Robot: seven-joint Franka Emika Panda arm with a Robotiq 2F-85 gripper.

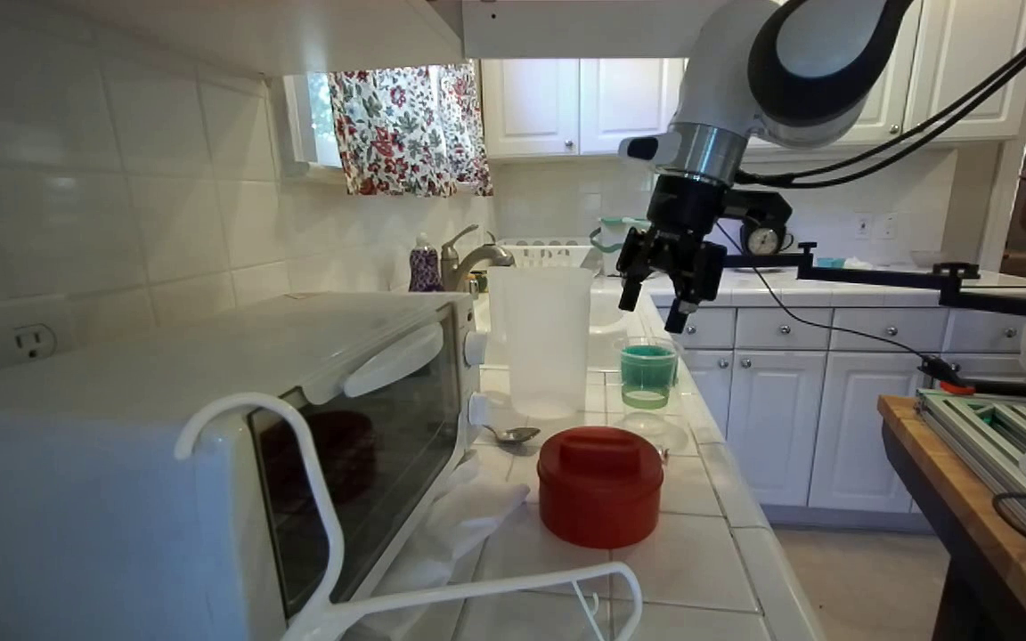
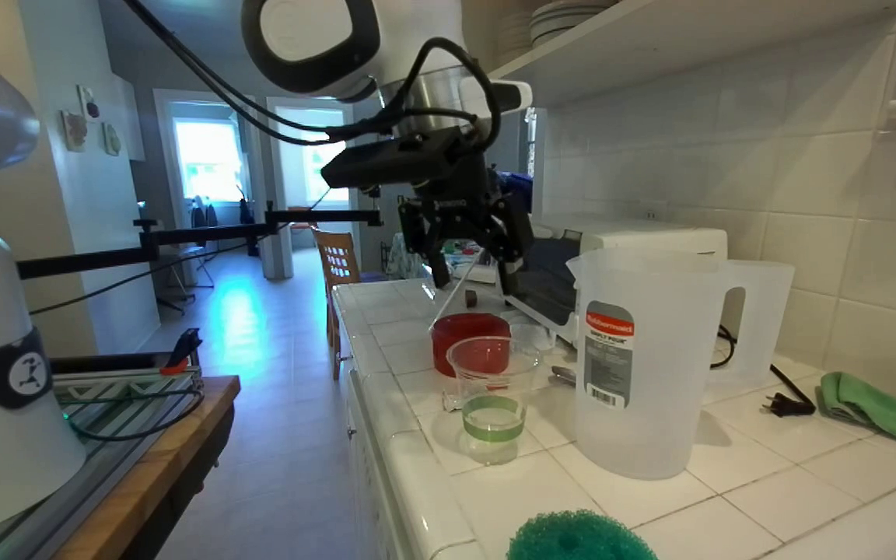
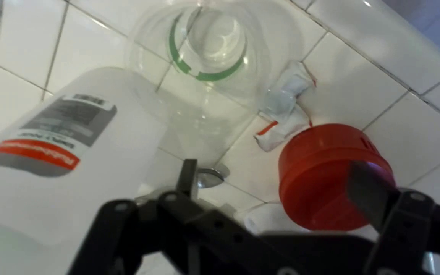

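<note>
My gripper hangs above the tiled counter with its jaws wide apart and nothing between them; in the wrist view the gripper frames the spoon and red container from above. The round red lidded container sits on the counter below, touching neither finger. Beside it lies a crumpled white wrapper. A clear plastic cup with a green band stands upright near the counter edge. The tall frosted pitcher, handle toward the wall, stands alongside the cup. Part of a metal spoon shows near the pitcher's base.
A white toaster oven lines the wall side. In the foreground a white plastic hanger juts over the counter. A green scrubber, a green cloth and a black plug lie around the pitcher. Shelving overhangs the counter.
</note>
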